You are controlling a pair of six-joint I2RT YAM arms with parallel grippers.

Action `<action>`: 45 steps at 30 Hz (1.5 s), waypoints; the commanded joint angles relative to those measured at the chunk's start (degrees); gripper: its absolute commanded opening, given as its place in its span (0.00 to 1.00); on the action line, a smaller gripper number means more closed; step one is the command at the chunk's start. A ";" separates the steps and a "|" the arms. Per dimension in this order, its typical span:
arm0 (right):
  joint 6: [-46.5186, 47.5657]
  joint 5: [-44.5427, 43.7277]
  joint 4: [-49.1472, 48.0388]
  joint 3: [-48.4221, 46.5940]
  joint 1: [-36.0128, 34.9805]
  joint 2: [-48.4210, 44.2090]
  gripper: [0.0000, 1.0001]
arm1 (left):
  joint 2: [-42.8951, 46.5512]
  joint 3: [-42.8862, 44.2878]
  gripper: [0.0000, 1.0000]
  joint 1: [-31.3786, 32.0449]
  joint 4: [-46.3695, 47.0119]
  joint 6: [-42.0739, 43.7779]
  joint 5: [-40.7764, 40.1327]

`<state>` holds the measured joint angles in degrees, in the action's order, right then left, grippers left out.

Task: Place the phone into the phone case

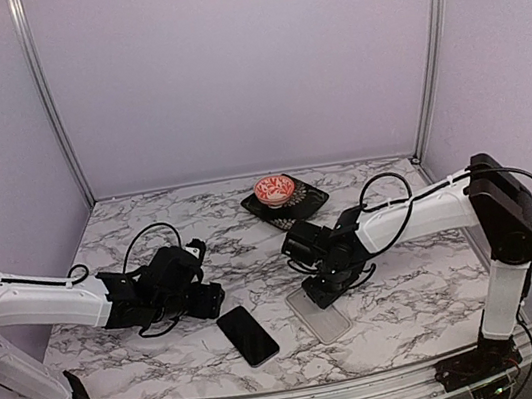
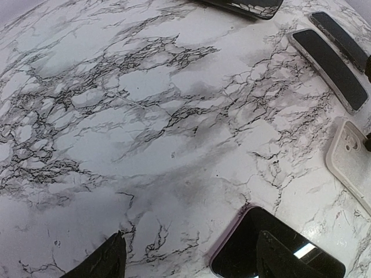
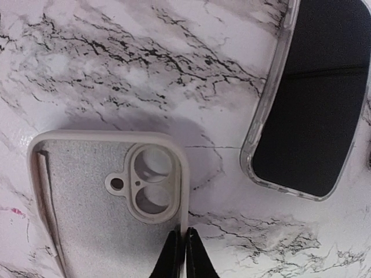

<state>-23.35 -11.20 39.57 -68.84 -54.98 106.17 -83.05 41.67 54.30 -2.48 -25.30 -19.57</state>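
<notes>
1. The black phone (image 1: 247,335) is lying screen up close to the near edge of the marble table (image 1: 421,281), left of centre. Its long axis is running diagonally from far-left to near-right.
2. The pale phone case (image 1: 328,321) is lying just to the right of the phone and apart from it, open side up. Its long axis is following nearly the same diagonal, and its camera-cutout end is pointing far-left.
3. The left gripper (image 1: 206,298) is hanging released, jaws spread wide, at the phone's far-left end. One finger (image 2: 278,255) is showing over the phone's corner; I cannot tell whether it is touching.
4. The right gripper (image 3: 181,230) is clenching the case's long side wall beside the camera cutout, with one fingertip inside the rim and one outside.
5. Farthest back, a red-and-white bowl (image 1: 275,190) is sitting on a dark square plate (image 1: 309,201).
</notes>
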 commanded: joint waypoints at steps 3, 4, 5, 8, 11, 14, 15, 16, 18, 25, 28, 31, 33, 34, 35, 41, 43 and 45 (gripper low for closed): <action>1.91 -1.65 1.10 -5.61 0.12 0.97 0.36 | 2.01 -1.95 0.78 -0.48 -1.56 0.21 -1.94; 1.96 -1.78 1.41 -6.29 -0.34 0.92 0.46 | 2.36 -2.05 0.78 -0.51 -1.58 0.21 -2.22; 1.96 -1.89 1.56 -7.03 -0.99 0.84 0.55 | 2.65 -2.20 0.78 -0.56 -1.63 0.29 -2.72; 1.31 -0.53 0.66 -10.12 -4.06 0.77 0.97 | 3.52 -2.74 0.79 -0.96 -1.87 0.33 -4.01; 1.37 6.57 -3.13 -13.67 -8.08 2.30 0.99 | 4.64 -3.72 0.83 -2.04 -2.24 -0.62 -5.25; 0.53 8.55 -3.64 -17.76 -10.91 6.14 0.99 | 6.11 -4.92 0.87 -3.69 -2.31 -2.06 -5.31; 0.04 8.54 -2.91 -19.21 -11.40 8.45 0.99 | 6.61 -5.39 0.89 -4.13 -2.27 -2.38 -5.22; -0.35 8.32 -2.20 -20.71 -11.72 9.58 0.99 | 6.95 -5.71 0.89 -4.46 -2.27 -2.46 -5.10; -1.12 7.73 -0.49 -23.83 -12.33 13.07 0.99 | 7.70 -6.36 0.90 -4.82 -2.27 -2.41 -5.02; -0.89 3.72 3.73 -32.38 -15.29 20.47 0.99 | 9.12 -7.24 0.91 -5.13 -1.78 -2.12 -4.95; -0.75 2.24 4.77 -33.34 -15.83 22.12 0.99 | 8.99 -7.39 0.92 -5.17 -1.50 -2.06 -4.63; -0.98 2.73 5.05 -33.01 -15.94 22.67 0.99 | 8.50 -7.26 0.92 -5.17 -1.30 -1.87 -4.27; -0.81 3.58 4.30 -32.52 -16.04 22.72 0.99 | 7.89 -7.14 0.92 -5.17 -1.14 -1.82 -4.16; -0.63 3.85 4.25 -32.50 -16.08 22.87 0.99 | 7.70 -7.04 0.92 -5.17 -1.12 -1.78 -4.02; -0.51 3.67 4.66 -32.60 -16.04 23.12 0.99 | 7.52 -6.98 0.92 -5.14 -1.12 -1.82 -4.03; -0.52 4.01 4.40 -28.36 -16.10 20.92 0.87 | 7.42 -6.84 0.92 -5.25 -1.04 -1.52 -3.89; -0.60 3.55 5.21 -27.39 -15.98 20.29 0.79 | 7.45 -6.95 0.92 -5.26 -1.08 -1.42 -3.98; -0.43 3.38 6.77 -26.99 -15.95 19.95 0.73 | 7.38 -7.02 0.92 -5.26 -0.96 -1.51 -3.98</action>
<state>-23.83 -7.16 42.85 -97.84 -70.78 127.17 -75.33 34.83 49.34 -3.29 -27.00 -23.44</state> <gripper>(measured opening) 0.775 0.918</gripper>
